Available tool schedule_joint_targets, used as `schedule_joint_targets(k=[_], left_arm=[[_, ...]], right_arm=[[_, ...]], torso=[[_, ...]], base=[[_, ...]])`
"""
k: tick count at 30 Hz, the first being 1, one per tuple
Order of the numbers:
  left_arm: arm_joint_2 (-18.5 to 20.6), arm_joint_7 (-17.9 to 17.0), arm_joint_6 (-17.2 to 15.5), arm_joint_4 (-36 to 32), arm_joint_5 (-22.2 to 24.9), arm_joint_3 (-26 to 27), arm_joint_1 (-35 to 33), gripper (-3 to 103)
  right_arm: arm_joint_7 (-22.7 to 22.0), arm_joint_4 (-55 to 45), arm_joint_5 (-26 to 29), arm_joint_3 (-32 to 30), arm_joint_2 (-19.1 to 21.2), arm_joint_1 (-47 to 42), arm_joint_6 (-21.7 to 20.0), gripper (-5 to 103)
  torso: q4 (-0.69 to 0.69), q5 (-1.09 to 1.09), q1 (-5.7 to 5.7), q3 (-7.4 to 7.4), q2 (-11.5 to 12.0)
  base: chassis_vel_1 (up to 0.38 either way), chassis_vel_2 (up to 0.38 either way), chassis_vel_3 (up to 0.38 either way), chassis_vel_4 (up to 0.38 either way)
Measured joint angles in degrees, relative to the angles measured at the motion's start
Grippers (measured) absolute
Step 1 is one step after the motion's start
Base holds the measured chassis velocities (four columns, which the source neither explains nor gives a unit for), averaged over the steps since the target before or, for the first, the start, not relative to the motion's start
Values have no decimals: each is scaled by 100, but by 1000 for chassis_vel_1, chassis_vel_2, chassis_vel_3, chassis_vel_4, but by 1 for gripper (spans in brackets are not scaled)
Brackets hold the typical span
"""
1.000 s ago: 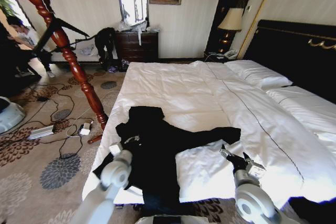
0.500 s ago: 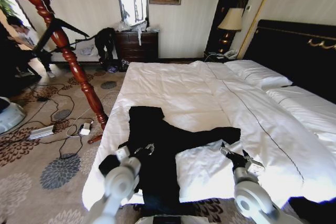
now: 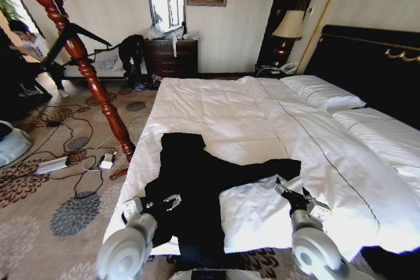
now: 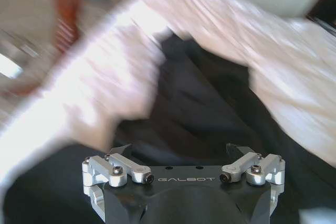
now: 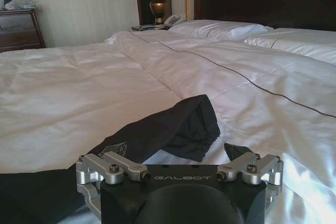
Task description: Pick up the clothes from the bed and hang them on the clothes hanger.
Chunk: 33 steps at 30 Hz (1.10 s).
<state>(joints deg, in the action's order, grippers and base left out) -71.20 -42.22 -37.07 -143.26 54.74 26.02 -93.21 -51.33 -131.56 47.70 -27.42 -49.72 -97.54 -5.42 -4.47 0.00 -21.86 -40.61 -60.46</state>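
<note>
The clothes, a black long-sleeved jacket (image 3: 197, 178), lie spread on the near left part of the bed (image 3: 236, 113), one sleeve stretched to the right. My left gripper (image 3: 159, 202) hovers open over the jacket's lower left edge; its wrist view shows the dark cloth (image 4: 194, 108) just ahead of the left gripper (image 4: 178, 149). My right gripper (image 3: 293, 194) is open just short of the sleeve cuff (image 5: 194, 124), nothing between the right gripper's (image 5: 176, 150) fingers. The clothes hanger (image 3: 84, 32), thin and black, hangs on the wooden stand at far left.
A red-brown turned wooden coat stand (image 3: 98, 93) leans beside the bed's left side. Cables and a power strip (image 3: 52, 164) lie on the patterned carpet. White pillows (image 3: 321, 93) and the black headboard (image 3: 374, 63) are at right; a dark dresser (image 3: 170, 57) stands at the back wall.
My left arm has swung left and drawn nearer, its gripper moving toward the jacket's lower left edge. The right arm and the jacket have stayed put, except for the jacket's left part.
</note>
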Motion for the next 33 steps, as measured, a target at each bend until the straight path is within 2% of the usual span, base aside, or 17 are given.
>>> schedule_joint_targets(k=[1, 3, 9, 15, 17, 19, 22, 29, 30, 32, 33], left_arm=[[7, 86, 131, -29, -298, 276, -170, 100], [11, 65, 135, -35, -350, 439, -299, 100], [-100, -525, 120, -33, -698, 843, -871, 100], [-157, -857, 158, -23, -429, 791, -1339, 100], [-48, -1186, 105, -17, -168, 655, -1701, 100], [6, -1271, 102, -14, -180, 613, -1817, 100], [133, -1266, 326, -11, -467, 506, -1961, 100], [43, -1134, 530, -6, -371, 366, -2107, 98], [83, -1075, 570, -4, -419, 367, -2176, 91], [117, -1035, 596, -4, -477, 379, -2199, 91], [138, -1006, 629, -4, -522, 395, -2203, 86]], right_arm=[[-4, -25, -48, -30, -9, -64, 2, 100], [-8, -49, -81, -48, -15, -99, 4, 100], [-43, -169, -119, -81, -28, -182, 4, 100], [-60, -257, -143, -122, -38, -245, 4, 100], [-71, -294, -154, -144, -38, -270, 5, 100], [-76, -306, -157, -146, -38, -274, 5, 100], [-95, -365, -160, -152, -35, -278, 4, 100], [-129, -446, -161, -182, -25, -341, -1, 100], [-135, -446, -161, -181, -28, -338, -2, 100], [-137, -453, -161, -177, -37, -335, -2, 100], [-138, -465, -165, -169, -52, -339, -3, 100]], torso=[[0, -1, 0, 0, 0], [0, 0, 0, 0, 0], [1, -1, 0, 0, 0], [0, -1, -1, 0, 0], [0, -1, -1, 0, 0], [1, 0, -1, 0, 0], [-1, 0, -1, 0, 0], [0, 0, -1, 0, 0], [1, 0, -1, 0, 0], [2, 0, -1, -1, 0], [1, 0, -1, -1, 0]], base=[[0, 0, 0, 0], [0, 0, 0, 0], [0, 0, 0, 0], [0, 0, 0, 0], [0, 0, 0, 0], [0, 0, 0, 0], [0, 0, 0, 0], [0, 0, 0, 0], [0, 0, 0, 0], [0, 0, 0, 0], [0, 0, 0, 0]])
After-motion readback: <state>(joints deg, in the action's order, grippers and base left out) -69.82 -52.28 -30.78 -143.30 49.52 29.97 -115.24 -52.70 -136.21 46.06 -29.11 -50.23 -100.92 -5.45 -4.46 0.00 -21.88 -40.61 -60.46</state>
